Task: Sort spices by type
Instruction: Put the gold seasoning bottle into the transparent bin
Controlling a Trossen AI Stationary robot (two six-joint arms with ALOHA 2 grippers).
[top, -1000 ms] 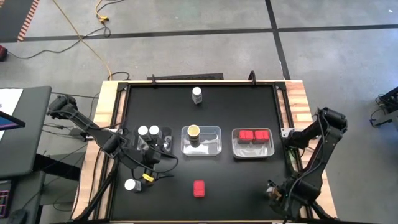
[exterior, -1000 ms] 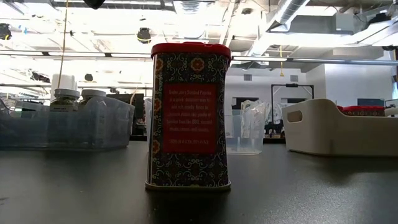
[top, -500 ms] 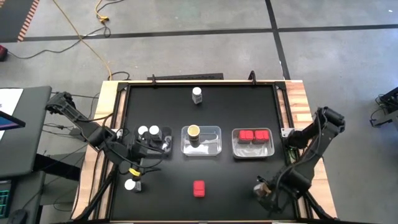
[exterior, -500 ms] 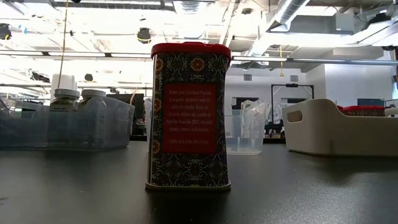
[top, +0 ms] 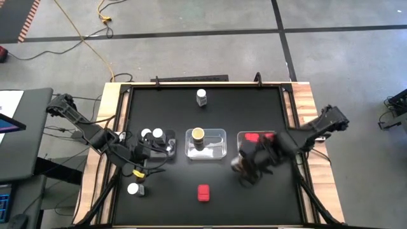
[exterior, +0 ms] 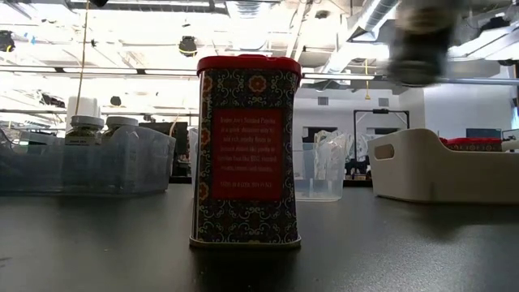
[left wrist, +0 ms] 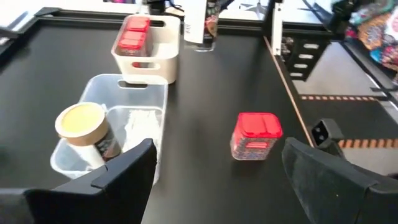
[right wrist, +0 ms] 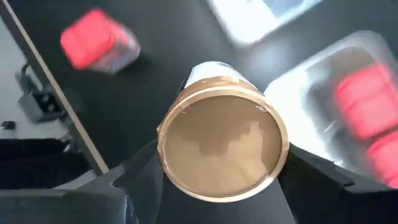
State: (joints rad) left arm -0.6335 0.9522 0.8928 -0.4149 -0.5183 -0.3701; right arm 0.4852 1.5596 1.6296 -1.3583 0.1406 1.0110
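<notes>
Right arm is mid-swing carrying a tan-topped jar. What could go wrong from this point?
The right gripper holds the tan-topped jar only by its sides while moving fast over the table; it could slip. Its path runs by the tray of red packets, which it might clip. The middle tray already holds one jar, so a careless drop could topple it.

The red packet [exterior: 248,150] standing on the table [exterior: 405,243] carries a red label of small white print. The print is too fine to read. No other lettering is legible.
</notes>
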